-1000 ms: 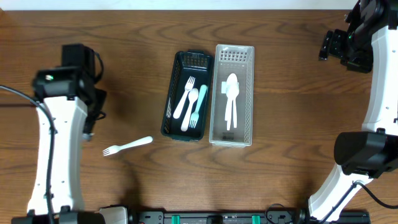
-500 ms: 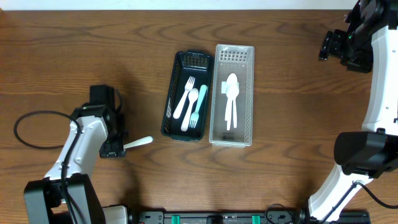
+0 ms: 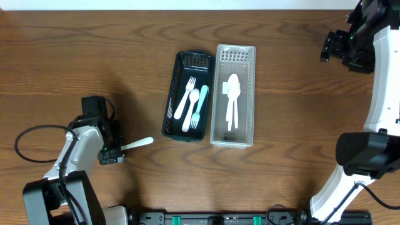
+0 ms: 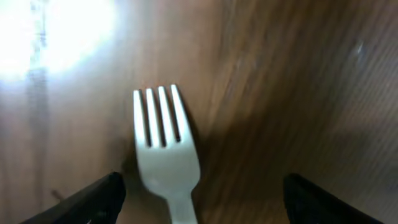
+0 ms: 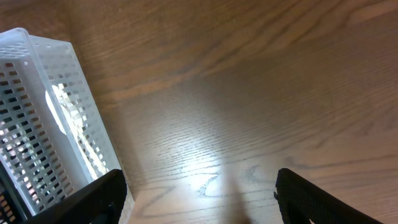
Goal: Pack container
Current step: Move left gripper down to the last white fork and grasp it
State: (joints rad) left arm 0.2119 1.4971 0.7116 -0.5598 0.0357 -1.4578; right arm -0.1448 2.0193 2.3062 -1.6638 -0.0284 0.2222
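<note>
Left gripper (image 4: 202, 196) is down low on the table (image 3: 281, 175), jaws wide open either side of the white fork (image 4: 165, 158), not gripping it. The fork lies flat, left of the dark basket (image 3: 173, 100), with the white basket (image 3: 249, 94) right beside that. Right gripper (image 5: 199, 199) is open too, holding nothing.

Your table (image 3: 125, 50): dark brown wood grain, with glare patches. At centre you have two long baskets side by side, long walls touching: dark basket (image 3: 169, 112) on the left, white basket (image 3: 250, 94) on the right. A white fork (image 3: 139, 144) lies flat on the bare wood near the dark basket's left side, handle toward it.
</note>
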